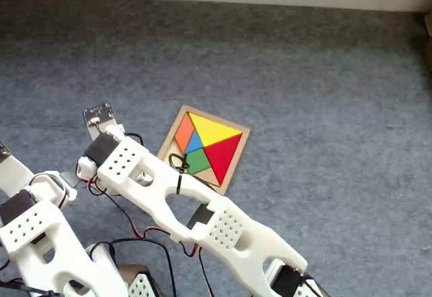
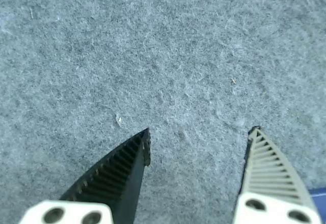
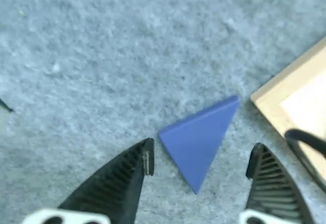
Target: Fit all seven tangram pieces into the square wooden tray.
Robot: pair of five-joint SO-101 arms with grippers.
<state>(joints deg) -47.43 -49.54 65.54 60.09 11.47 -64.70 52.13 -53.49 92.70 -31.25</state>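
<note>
Finding 1. The square wooden tray (image 1: 235, 165) lies on the grey carpeted surface (image 1: 304, 74) and is turned so that one corner faces the arms. Five coloured pieces are seated in it:
- a large yellow triangle (image 1: 210, 129)
- a large red triangle (image 1: 224, 155)
- an orange piece (image 1: 183, 133)
- a small blue piece (image 1: 194, 142)
- a green piece (image 1: 198, 160)

A pale wood-coloured patch shows at the tray's near corner. I cannot tell whether it is bare floor or a piece.

Finding 2. A loose blue triangular piece (image 3: 198, 135) lies flat on the carpet outside the tray. One of its points is just beside the tray's light wooden rim (image 3: 277, 107), but the two appear not to touch.

Finding 3. The right gripper (image 3: 201, 158) is released, with its jaws spread wide. It hangs over the blue triangular piece, one dark ribbed finger to either side, and neither finger is in contact with it. In the high view the right arm (image 1: 223, 226) runs from the lower right across the tray's near edge. A black cable (image 1: 177, 162) loops over the tray beside it.

Finding 4. The left gripper (image 2: 199, 132) is likewise released. One finger is black and the other pale grey; they stand well apart over bare carpet and hold nothing. The left arm (image 1: 34, 226) sits at the lower left of the high view, well apart from the tray.
</note>
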